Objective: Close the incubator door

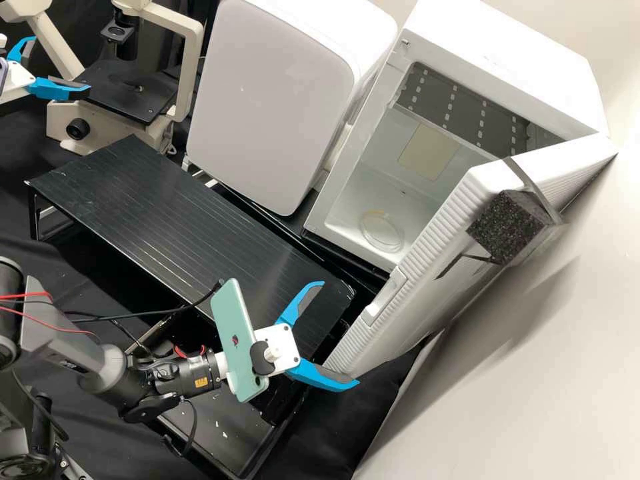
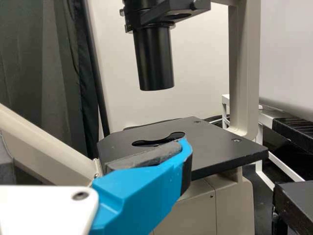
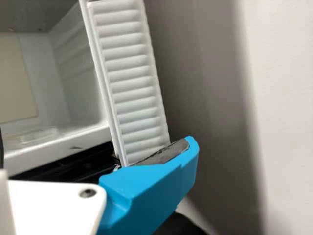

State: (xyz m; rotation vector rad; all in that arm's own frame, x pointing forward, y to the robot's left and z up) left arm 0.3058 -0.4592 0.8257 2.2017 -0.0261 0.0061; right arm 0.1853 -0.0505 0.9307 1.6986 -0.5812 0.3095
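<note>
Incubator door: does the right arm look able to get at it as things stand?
Likely yes. The right gripper is open right by the free edge of the door, near its lower corner, and I see nothing blocking the way between them.

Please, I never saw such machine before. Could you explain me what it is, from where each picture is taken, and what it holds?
This is a robot with two arms. One picture comes from a fixed camera looking down; the other two come from cameras on its left and right wrists.

The right pincer is open, near the free edge of the incubator door. It grips nothing; whether it touches the door, I cannot tell. The door stands open, and inside the white incubator lies a clear round dish.

The left pincer is also open and holds nothing, near a microscope. A low black platform stands before these devices. A green phone is mounted behind the right pincer.
</note>
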